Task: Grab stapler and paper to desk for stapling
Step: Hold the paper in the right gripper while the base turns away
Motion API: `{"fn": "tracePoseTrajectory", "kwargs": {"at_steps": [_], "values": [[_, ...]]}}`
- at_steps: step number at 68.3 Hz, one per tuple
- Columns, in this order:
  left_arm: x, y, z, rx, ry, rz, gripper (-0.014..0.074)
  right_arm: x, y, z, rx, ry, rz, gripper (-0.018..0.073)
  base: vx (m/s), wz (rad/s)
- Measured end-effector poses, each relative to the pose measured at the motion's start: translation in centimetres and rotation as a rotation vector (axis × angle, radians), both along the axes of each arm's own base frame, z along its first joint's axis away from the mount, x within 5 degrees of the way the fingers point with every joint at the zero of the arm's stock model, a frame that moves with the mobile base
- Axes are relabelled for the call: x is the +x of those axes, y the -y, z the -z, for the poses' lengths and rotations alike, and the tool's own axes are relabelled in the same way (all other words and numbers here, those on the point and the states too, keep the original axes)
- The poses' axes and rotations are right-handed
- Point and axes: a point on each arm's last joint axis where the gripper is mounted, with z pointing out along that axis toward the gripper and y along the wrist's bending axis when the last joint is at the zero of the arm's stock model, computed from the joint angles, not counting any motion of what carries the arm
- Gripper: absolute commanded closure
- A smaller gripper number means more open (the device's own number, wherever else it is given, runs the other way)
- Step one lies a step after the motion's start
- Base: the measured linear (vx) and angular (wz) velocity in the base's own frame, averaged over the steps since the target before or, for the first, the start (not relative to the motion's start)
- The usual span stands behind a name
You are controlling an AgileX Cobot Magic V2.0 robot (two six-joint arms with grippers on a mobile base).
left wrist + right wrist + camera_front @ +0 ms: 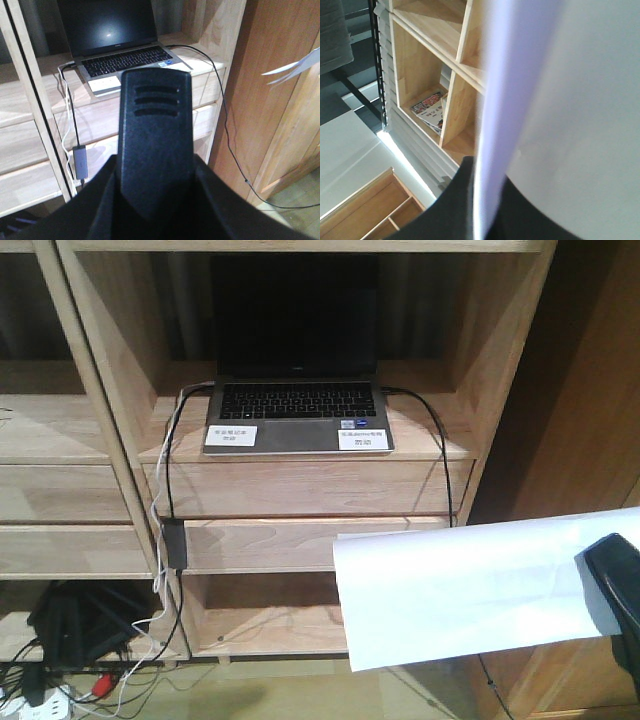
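Plain white rectangular sheet of paper (470, 590) hangs airborne before the light-wood shelf unit (300, 490), right edge clamped in the black right hand (608, 575), arm entering from the right; left hand (155, 125) grip: can't tell.

The white paper (570, 100) fills the view from 12 to 5 o'clock. Its lower edge is clamped in the dark tool (487, 210) at 6 o'clock. At 10 o'clock, a wooden shelf (415, 65) holds magazines (431, 111).

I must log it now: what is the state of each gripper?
Left gripper: closed, apparently holding the stapler.
Right gripper: closed on the paper, held in the air.
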Motion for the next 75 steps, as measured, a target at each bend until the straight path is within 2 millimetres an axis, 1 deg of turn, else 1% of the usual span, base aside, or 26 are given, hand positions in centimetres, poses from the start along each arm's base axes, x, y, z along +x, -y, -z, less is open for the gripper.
{"fn": "tracePoseTrajectory", "kwargs": {"at_steps": [14,30,75], "values": [[-0.01,0.01,0.00,-0.002,-0.001,0.001,0.0603,0.00,0.00,0.00,0.000,0.000,0.000,0.0561,-0.06,0.16],[-0.01,0.01,0.00,-0.002,-0.001,0.001,0.0603,0.00,0.00,0.00,0.000,0.000,0.000,0.0561,-0.03,0.36],[-0.01,0.01,0.00,-0.002,-0.001,0.001,0.0603,0.00,0.00,0.00,0.000,0.000,0.000,0.0561,0.03,0.58]]}}
